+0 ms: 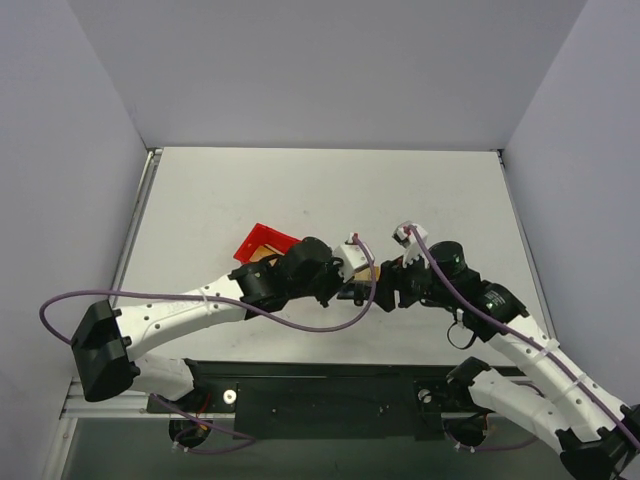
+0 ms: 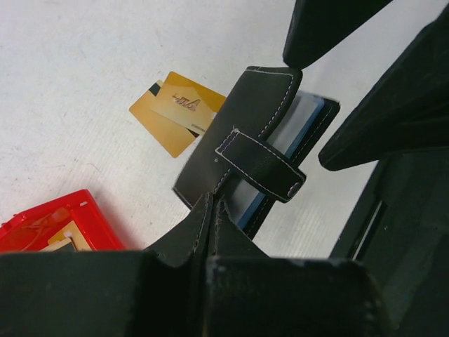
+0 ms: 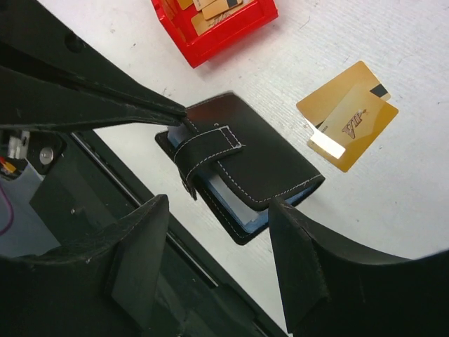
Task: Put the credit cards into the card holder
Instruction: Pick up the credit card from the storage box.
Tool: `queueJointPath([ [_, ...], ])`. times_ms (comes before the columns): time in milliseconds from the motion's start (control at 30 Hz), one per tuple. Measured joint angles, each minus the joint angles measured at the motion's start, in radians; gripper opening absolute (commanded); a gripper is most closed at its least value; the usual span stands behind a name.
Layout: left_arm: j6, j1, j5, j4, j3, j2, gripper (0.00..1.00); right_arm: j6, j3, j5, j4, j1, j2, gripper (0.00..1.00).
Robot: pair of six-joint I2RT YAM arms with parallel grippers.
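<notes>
The black card holder (image 2: 256, 137) is held up above the table, strap across it, its pale grey-blue inside showing at one edge; it also shows in the right wrist view (image 3: 245, 158). My left gripper (image 2: 209, 210) is shut, its tips pinching the holder's near corner. My right gripper (image 3: 219, 217) is open, one finger on each side of the holder's other end, without touching it. Two gold-tan credit cards (image 2: 177, 112) lie overlapped on the table, also in the right wrist view (image 3: 349, 116). In the top view both grippers (image 1: 362, 288) meet above the holder.
A red plastic bin (image 1: 262, 243) with more gold cards in it (image 3: 217, 14) stands just beyond the left gripper. The black base rail (image 1: 330, 385) runs along the table's near edge, well below the holder. Grey walls enclose the table.
</notes>
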Motion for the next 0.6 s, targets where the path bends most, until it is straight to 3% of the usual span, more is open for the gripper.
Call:
queueJointPath([
  [267,0.047,0.014,0.145,-0.167,0.079,-0.016,0.0,-0.064,-0.024,0.083,0.009,0.106,-0.069,0.53],
  [600,0.071,0.013,0.2,-0.236,0.102,-0.033,0.0,-0.116,-0.024,0.158,0.029,0.193,-0.105,0.5],
])
